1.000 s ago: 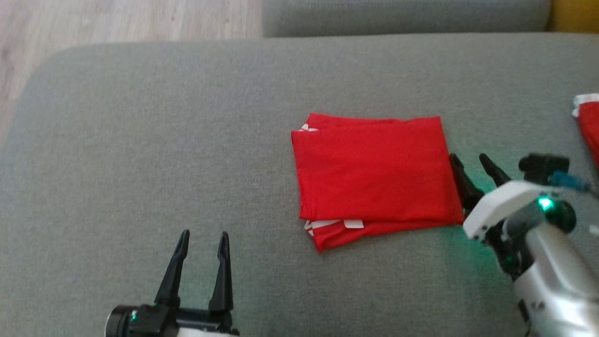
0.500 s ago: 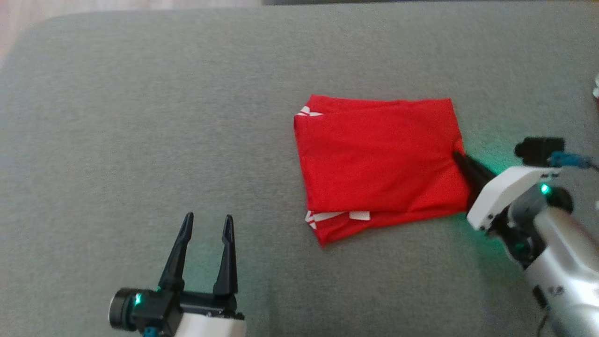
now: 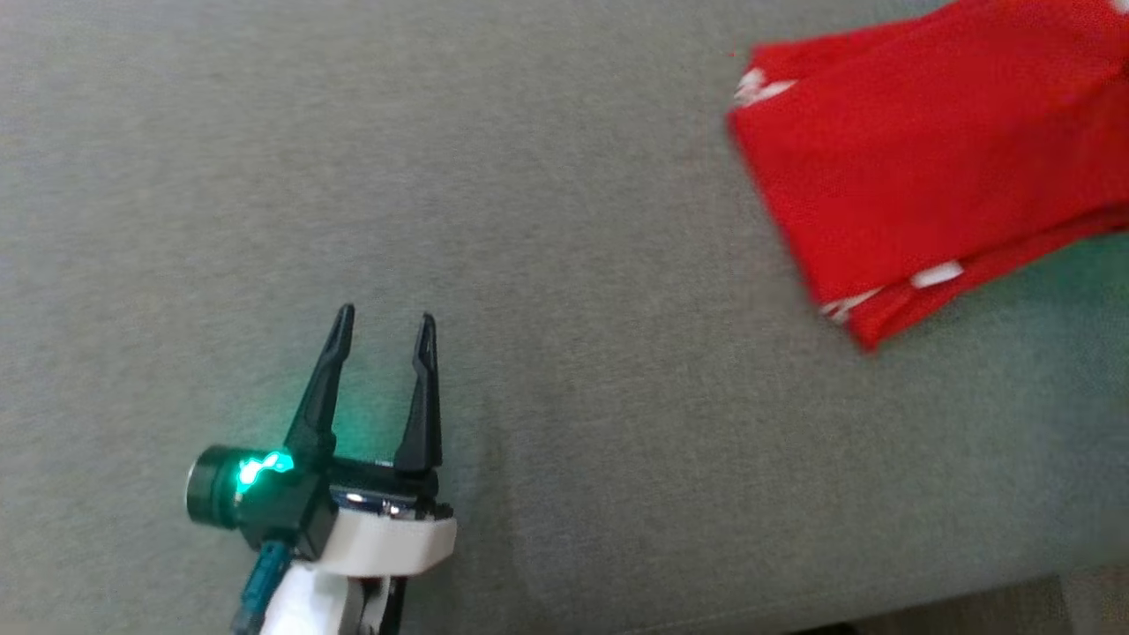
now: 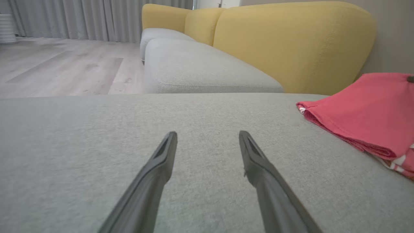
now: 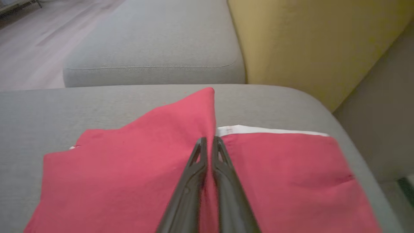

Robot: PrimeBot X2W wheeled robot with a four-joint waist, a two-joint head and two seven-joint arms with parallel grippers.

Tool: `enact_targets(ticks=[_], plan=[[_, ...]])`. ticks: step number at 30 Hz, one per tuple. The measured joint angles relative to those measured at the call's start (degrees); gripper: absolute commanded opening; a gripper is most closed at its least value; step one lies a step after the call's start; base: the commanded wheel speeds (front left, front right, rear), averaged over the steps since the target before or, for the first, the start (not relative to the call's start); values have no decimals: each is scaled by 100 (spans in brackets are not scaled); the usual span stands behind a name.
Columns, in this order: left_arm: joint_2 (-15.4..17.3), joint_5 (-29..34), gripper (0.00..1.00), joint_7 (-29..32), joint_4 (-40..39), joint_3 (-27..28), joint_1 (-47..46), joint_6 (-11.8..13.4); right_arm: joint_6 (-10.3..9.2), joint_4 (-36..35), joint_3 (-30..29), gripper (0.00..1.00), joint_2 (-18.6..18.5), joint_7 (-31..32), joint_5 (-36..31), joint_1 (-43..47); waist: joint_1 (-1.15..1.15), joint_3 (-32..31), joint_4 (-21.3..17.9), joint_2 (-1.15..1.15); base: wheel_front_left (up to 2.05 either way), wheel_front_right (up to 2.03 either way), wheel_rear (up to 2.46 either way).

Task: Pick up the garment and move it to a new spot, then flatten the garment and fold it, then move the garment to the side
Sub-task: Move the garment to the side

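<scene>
In the head view, the left jaws sit at the lower left, standing wide open with nothing between them; their two dark fingers [image 3: 324, 388] point up the view over the bare grey sofa cushion [image 3: 573, 353], and a green light glows at their base. The middle of the cushion is plain grey fabric. At the upper right lies the garment [image 3: 926, 159], red and folded into a rough rectangle, tilted, with small white patches showing at its near and far left corners; it is blurred and runs past the right edge of the view. It is well apart from the left jaws. In the left wrist view a pale wood floor [image 4: 64, 64] and grey curtains [image 4: 81, 16] are at the far left, a second grey seat lies ahead, a yellow backrest [image 4: 291, 45] rises beyond it, and the garment's folded edge rests on the cushion at the right. In the right wrist view the right jaws are closed tight on the garment: their fingers [image 5: 190, 181] pinch a ridge of the red cloth, which rises to a peak on their left. To their right lies flat red cloth with a white band [image 5: 271, 130] along its far edge; I cannot tell whether it belongs to the same garment.
</scene>
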Motion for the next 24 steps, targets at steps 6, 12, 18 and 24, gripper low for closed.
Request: enact_targets(ticks=[6, 12, 18, 24], plan=[[0, 53, 100, 0, 47, 46, -230, -92, 0, -323, -960, 0, -417, 269, -176, 13, 0, 355, -328, 0, 0, 0, 0], [0, 53, 100, 0, 59, 27, -376, -143, 0, -471, -2184, 91, -559, 591, -358, 291, -1, 609, -423, 0, 0, 0, 0], [-1, 92, 100, -1, 116, 9, -486, -147, 0, -1076, -2718, 100, -80, 931, -641, 773, -1, 548, -255, 0, 0, 0, 0], [-3, -37, 100, -11, 165, -11, -369, -121, 0, -1610, -2308, 100, 902, 611, -1123, 1315, -2, 161, -108, 0, 0, 0, 0]])
